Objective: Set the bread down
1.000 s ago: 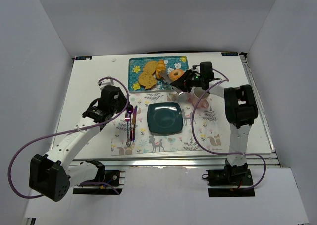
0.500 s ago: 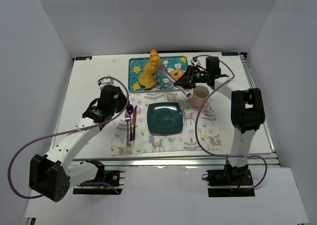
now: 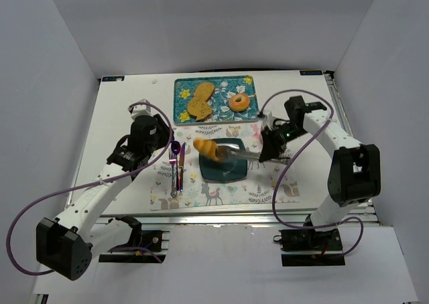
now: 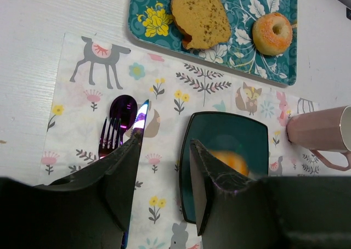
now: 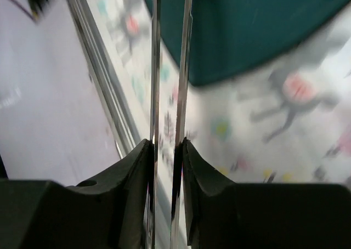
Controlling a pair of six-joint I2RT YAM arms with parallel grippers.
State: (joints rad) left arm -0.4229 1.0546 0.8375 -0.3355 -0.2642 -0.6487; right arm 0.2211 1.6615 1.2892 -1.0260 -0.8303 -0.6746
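Placing step: Right claw clamps tongs pinching bread above teal plate, frame center. Next probably needs lowering, then easing tongs apart. Left claw gapes empty.

Barred from the right by tongs clamped in the right gripper, reaching across the plate with the croissant at their tips over its back left corner. Hemmed on the left by cutlery just beside the plate and the left gripper, jaws apart, near it; on the right by a mug, at the back by the tray. Free passage along the near strip of placemat and the bare tabletop far left.
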